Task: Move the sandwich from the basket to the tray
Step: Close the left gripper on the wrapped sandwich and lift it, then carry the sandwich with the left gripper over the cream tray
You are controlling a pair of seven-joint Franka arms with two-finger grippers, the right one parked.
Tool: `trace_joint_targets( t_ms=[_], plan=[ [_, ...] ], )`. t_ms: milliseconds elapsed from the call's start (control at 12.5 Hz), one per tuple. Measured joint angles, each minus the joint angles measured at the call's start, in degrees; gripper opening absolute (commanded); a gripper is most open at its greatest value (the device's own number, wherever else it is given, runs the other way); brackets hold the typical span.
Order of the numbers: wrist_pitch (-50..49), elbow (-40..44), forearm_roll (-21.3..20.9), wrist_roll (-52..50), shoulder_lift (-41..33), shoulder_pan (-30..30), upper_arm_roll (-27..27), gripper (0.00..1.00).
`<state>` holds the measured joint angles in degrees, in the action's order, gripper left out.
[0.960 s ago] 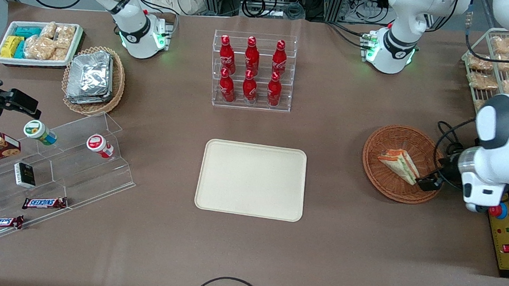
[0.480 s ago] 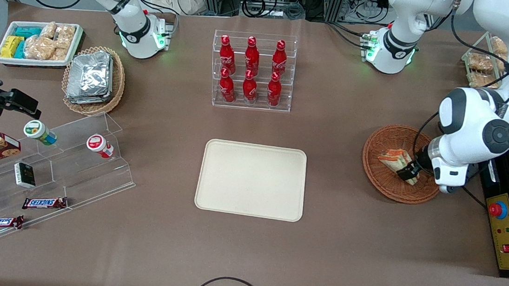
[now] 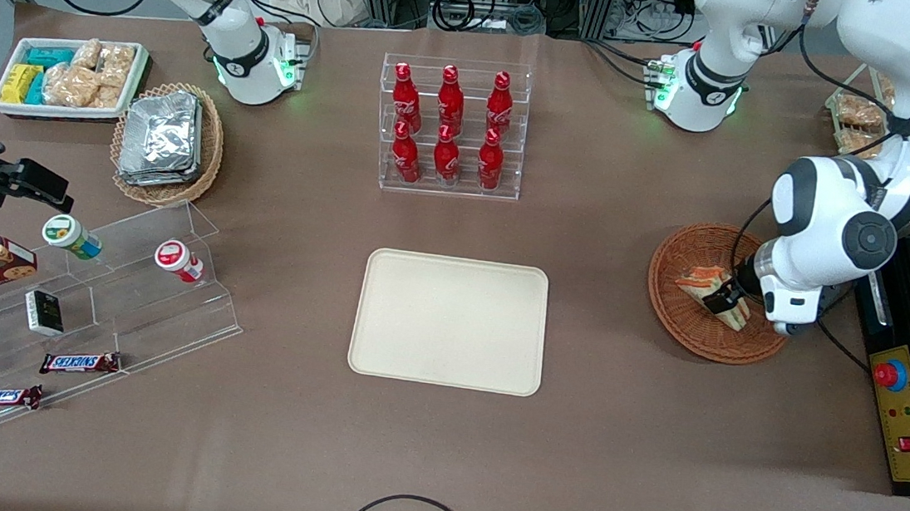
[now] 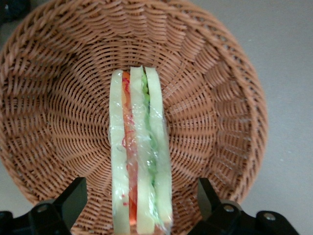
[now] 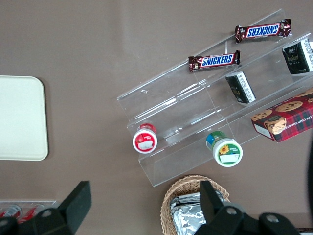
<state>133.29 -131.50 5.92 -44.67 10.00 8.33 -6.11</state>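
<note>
The sandwich [image 3: 701,280] lies wrapped in clear film in the reddish-brown wicker basket [image 3: 694,245], toward the working arm's end of the table. My left gripper [image 3: 727,303] is above the basket, open, its two black fingers not yet around the wedge. In the left wrist view the sandwich [image 4: 140,152] runs lengthwise between the fingers [image 4: 74,196], with a gap of basket [image 4: 58,98] weave showing on each side. My gripper [image 4: 141,198] holds nothing. The cream tray [image 3: 449,322] sits bare at the table's middle, also in the right wrist view as the tray [image 5: 19,117].
A clear rack of red bottles [image 3: 451,126] stands farther from the front camera than the tray. A yellow control box with a red button [image 3: 899,415] lies beside the basket. A wire rack of bagged snacks [image 3: 893,122] and a stepped acrylic shelf [image 3: 84,295] occupy the table's two ends.
My left arm swung in from the basket's rim over the basket. The open gripper came down toward the sandwich and is still above it. The sandwich has not moved.
</note>
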Motion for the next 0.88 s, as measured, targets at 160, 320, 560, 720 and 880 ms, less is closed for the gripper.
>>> trace_joint_targets(
  t_ms=[160,320,560,720,880],
  plan=[
    [3.38,-2.39,0.0,0.0,0.93,0.0,0.0,0.91],
    [4.02,-2.76,0.0,0.0,1.6,-0.01,-0.01,0.13],
    [4.38,-2.49,0.0,-0.09,1.37,-0.02,-0.02,0.0],
    [4.44,-1.96,0.0,-0.08,0.15,-0.02,-0.03,0.0],
    [3.71,-0.95,-0.16,0.28,-1.71,-0.04,-0.21,0.0]
  ],
)
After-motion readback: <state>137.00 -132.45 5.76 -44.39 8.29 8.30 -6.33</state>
